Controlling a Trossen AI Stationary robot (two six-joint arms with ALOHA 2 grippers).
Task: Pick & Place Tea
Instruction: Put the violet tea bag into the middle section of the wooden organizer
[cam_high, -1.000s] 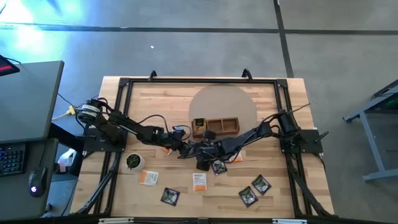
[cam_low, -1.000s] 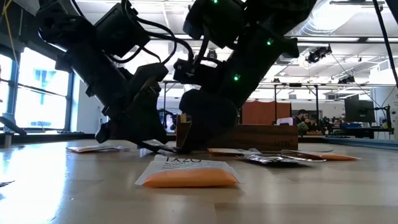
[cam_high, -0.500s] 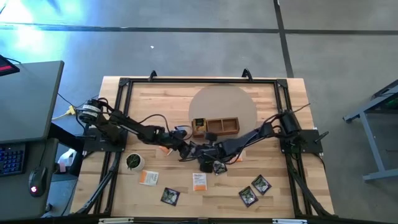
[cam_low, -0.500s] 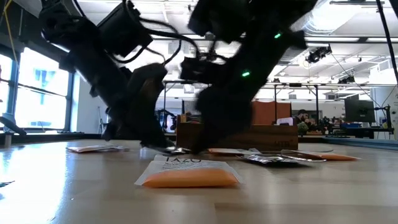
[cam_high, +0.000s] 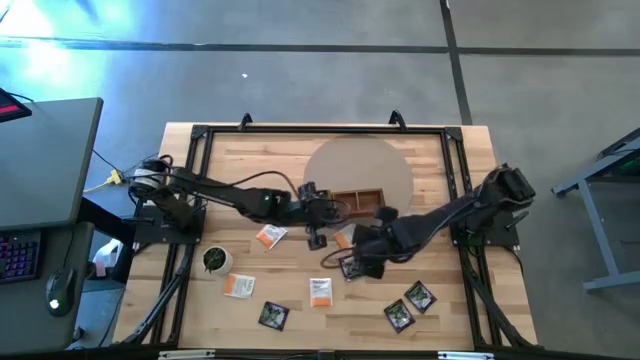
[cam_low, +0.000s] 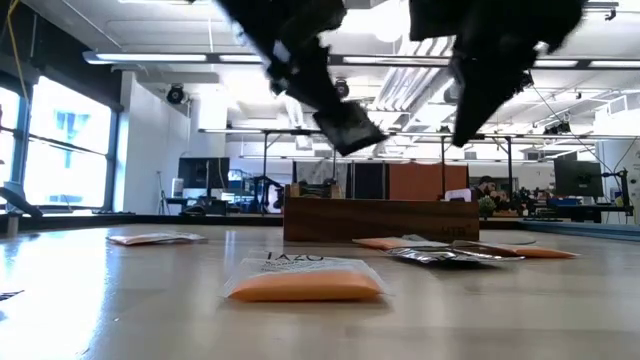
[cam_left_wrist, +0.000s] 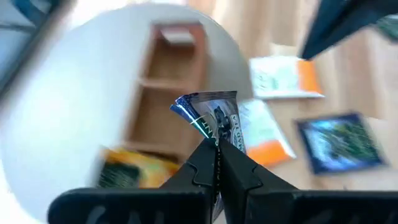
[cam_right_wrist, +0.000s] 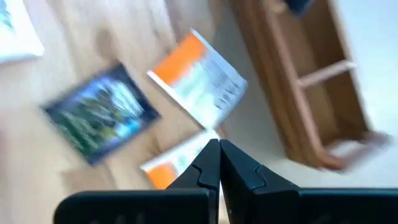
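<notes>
The left gripper (cam_left_wrist: 217, 144) is clamped on a dark tea packet (cam_left_wrist: 214, 118), held on edge above the counter (cam_high: 250, 170) beside the wooden tray (cam_high: 358, 201) at frame centre. One yellow packet (cam_left_wrist: 132, 169) is seen in the tray; many remain outside. The right gripper (cam_right_wrist: 218, 151) is closed, empty.

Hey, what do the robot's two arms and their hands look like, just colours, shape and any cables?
Both arms are black, slim and jointed, mounted on black frames at the table's sides. The left arm carries loose black cables and a yellow cable near its base. Each hand, left hand and right hand, ends in two flat matte-black fingers tapering to a point.
</notes>
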